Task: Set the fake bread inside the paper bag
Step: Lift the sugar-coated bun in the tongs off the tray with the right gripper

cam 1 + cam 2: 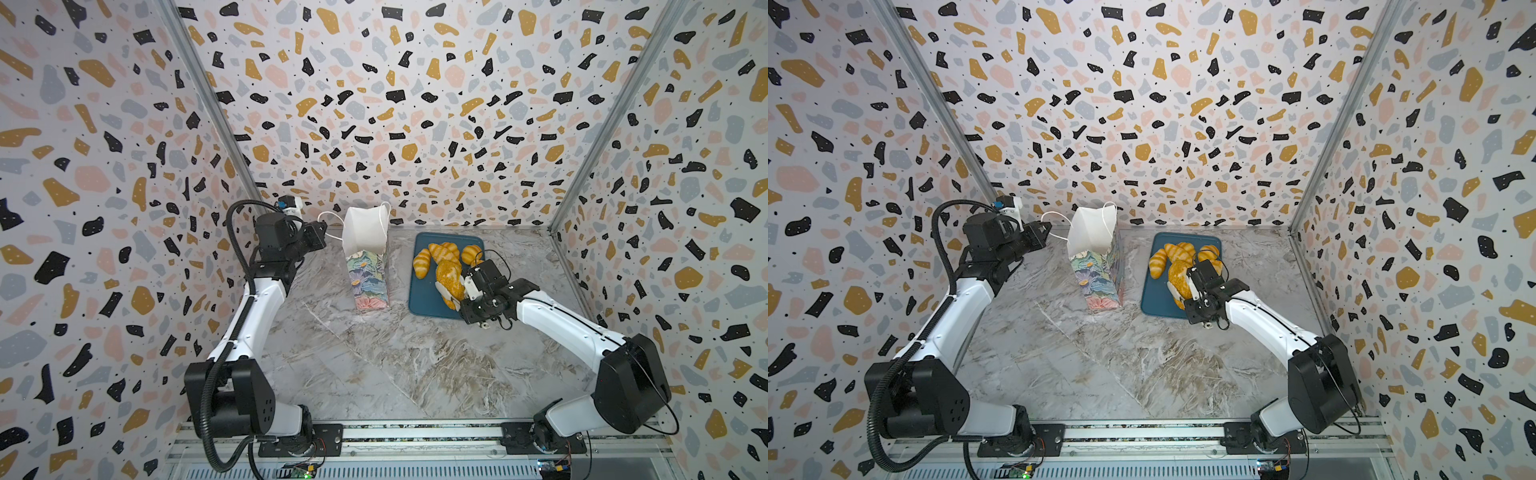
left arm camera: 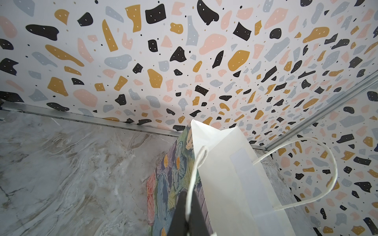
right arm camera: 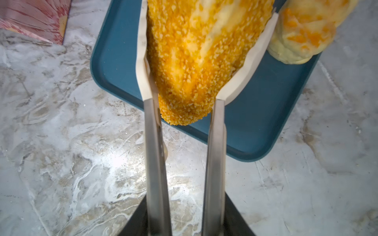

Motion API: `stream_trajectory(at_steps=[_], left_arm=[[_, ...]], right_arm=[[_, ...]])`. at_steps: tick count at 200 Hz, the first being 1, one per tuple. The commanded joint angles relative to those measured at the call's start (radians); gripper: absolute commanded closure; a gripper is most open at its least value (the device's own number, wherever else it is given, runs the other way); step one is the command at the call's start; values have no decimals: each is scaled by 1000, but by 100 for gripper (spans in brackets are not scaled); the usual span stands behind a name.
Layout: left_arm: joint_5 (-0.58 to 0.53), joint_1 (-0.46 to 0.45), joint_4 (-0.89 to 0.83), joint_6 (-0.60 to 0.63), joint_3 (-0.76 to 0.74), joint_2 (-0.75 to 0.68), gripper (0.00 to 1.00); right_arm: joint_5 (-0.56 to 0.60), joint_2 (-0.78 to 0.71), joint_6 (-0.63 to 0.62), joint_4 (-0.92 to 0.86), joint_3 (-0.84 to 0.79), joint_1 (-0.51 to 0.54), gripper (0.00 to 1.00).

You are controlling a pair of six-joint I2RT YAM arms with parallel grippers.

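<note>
Marbled grey bench (image 1: 374, 374) fills the foreground between terrazzo-print walls, bare at 6 o'clock in both top views. Further in, at about 2 o'clock from the bench's middle, the right end effector (image 3: 206, 40) reaches onto the dark-blue tray (image 3: 255, 122). Its two pale pads (image 3: 251, 55) press against opposite flanks of the speckled loaf (image 3: 194, 61), so it is closed on that piece. Whether the loaf has left the tray I cannot tell. The loaf's long axis runs roughly along the 12-to-6 line, in line with the fingers.

A pale lumpy bun (image 3: 302, 30) lies just beside it. Beyond, toward 12 o'clock, are a striped croissant (image 1: 422, 262) and more rolls (image 1: 471, 253).

The paper bag (image 1: 365, 257) stands upright well apart from the tray, its white mouth at about 10 o'clock from the gripped loaf. Farthest back, at 9 o'clock of the mouth, the left end effector (image 2: 187, 214) is clamped shut on a cord handle (image 2: 194, 173).

The right arm is plainly the nearer to the bread. The carry likely runs toward 10 o'clock, and the loaf probably needs tipping endwise to enter.
</note>
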Motion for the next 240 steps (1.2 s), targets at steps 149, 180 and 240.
stream_trajectory(at_steps=[149,180,240], left_arm=[[-6,-1,14,17,1,-2,100],[7,-1,26,13,-3,-3,100],[-4,-1,24,7,-1,10,100]], right_arm=[[22,-239,66,99,-36,-3,64],[21,-271,68,118,-32,-1,66],[13,-305,74,160,-10,-1,67]])
